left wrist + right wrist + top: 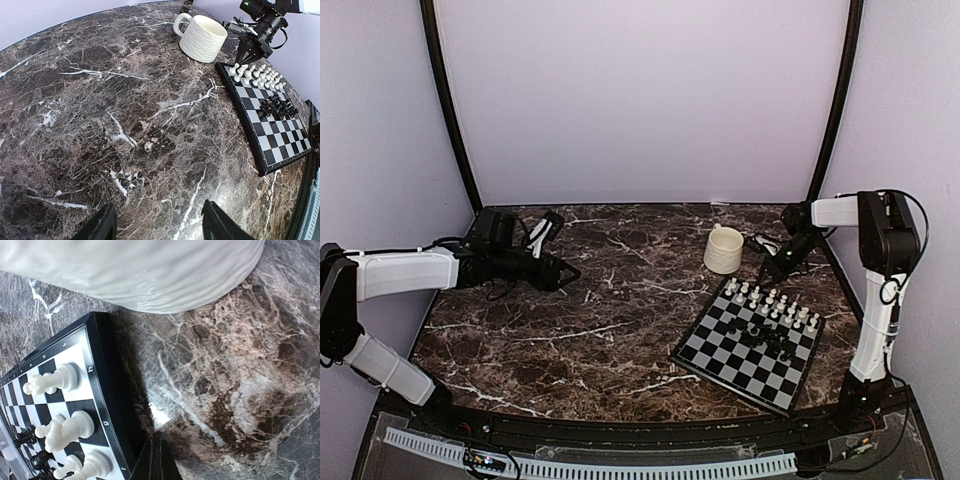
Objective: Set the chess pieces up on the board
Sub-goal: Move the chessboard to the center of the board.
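The checkered board (pixel 720 352) lies at the right of the marble table. White pieces (pixel 772 302) stand in rows along its far edge and black pieces (pixel 770 342) cluster mid-board. My right gripper (pixel 772 272) is shut and empty, just beyond the board's far edge beside the cream mug (pixel 723 249). In the right wrist view its closed fingertips (pixel 157 450) hover over bare marble next to the board's border (pixel 107 390), with white pieces (pixel 65 427) close by. My left gripper (pixel 565 272) is open and empty at far left; its fingers (pixel 220 225) frame bare marble.
The cream mug (pixel 202 37) stands upright just behind the board's far corner (pixel 225 75). The dark marble tabletop (pixel 580 320) stretches between the arms. Curved black frame posts (pixel 450 110) rise at the back corners. The table's front rim (pixel 620 430) lies near the arm bases.
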Motion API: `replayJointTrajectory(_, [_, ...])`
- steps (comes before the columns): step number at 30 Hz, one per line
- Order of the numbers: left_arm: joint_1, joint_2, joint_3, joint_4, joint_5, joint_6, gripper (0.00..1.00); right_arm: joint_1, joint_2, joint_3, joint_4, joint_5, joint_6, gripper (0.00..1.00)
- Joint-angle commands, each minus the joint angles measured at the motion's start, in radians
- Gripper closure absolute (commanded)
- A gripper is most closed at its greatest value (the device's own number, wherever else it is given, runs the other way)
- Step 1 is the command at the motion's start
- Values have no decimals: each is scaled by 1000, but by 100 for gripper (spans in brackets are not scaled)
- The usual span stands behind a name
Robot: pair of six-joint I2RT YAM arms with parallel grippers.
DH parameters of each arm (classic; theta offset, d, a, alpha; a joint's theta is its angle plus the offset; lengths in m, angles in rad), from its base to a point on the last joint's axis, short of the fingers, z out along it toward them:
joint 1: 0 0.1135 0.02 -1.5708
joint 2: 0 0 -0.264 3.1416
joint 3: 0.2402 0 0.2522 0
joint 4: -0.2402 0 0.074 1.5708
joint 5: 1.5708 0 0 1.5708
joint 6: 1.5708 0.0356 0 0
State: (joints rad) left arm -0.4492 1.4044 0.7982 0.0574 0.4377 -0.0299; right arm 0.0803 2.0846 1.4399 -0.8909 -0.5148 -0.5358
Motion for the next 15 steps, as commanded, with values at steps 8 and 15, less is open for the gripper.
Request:
replayJointTrajectory(8, [-37,2,23,-7,19,7,39,-99,-201,11,-76,26,38,90])
replayJointTrajectory(15, [-68,11,26,-15,22,5,40,-195,-444,-214,-95,172,-33,90])
